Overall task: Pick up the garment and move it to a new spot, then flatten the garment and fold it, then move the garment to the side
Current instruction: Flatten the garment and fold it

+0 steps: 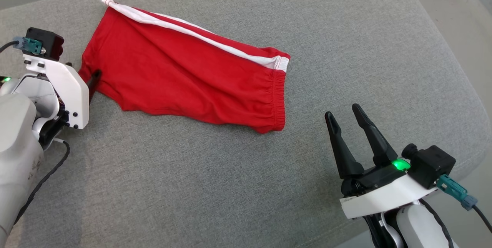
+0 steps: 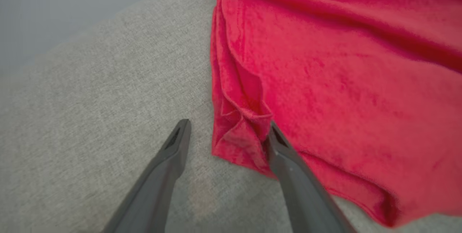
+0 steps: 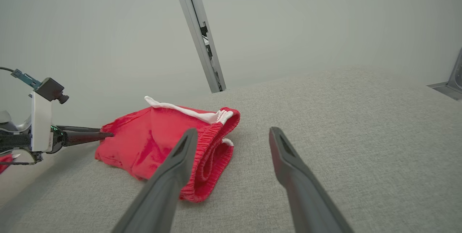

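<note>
The red garment [image 1: 184, 75] lies spread on the grey cushion [image 1: 200, 186], its waistband toward the right gripper [image 1: 343, 111] and its hem toward the left gripper [image 2: 228, 126]. The left's 2 fingers stand apart astride the hem corner, 1 of them on the cloth (or just over it; the wrist view is soft), probably lined up to pinch that corner. The right's fingers are parted too, holding nothing, near the waistband but not touching it. Nothing blocks either reach. The cushion's rounded edge drops off close beside the right arm, and a pale post [image 3: 202, 34] stands beyond.
</note>
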Tool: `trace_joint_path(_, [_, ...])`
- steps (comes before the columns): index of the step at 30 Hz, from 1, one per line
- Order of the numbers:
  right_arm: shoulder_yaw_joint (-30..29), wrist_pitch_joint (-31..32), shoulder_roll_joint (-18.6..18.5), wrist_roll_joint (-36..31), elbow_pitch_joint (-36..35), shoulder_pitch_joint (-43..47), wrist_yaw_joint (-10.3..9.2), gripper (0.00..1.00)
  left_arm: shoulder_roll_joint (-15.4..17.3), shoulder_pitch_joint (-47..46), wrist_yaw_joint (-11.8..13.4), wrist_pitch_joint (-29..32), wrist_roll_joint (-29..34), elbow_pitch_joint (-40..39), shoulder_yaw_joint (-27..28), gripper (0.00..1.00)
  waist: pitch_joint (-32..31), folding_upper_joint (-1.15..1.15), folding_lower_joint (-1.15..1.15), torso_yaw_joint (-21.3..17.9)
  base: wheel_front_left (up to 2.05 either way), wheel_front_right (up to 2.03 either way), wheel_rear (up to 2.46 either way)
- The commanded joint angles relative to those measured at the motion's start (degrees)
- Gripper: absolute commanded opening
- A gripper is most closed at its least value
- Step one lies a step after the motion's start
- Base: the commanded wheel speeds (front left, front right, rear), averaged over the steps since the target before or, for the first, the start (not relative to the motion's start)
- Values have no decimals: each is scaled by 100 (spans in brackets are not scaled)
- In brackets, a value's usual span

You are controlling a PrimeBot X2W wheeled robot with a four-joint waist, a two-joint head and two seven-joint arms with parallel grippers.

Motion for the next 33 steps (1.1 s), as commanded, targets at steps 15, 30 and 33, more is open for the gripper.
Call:
trace_joint_path(15, [-101,-30,-119,-80,101,80,2,100,-274,235,-5,-553,-484,-264,-32,0,-547,0,0,552,0,0,0])
trace_joint_path(30, [-726,-30,-72,-206,186,970,2,100,-635,1961,165,-1633,-1138,-946,146,0,-1457,0,0,1495,0,0,0])
trace_joint_path(33, [-807,-30,-65,-218,182,1084,2,100,-725,2360,258,-1817,-1234,-1103,162,0,-1486,0,0,1595,0,0,0])
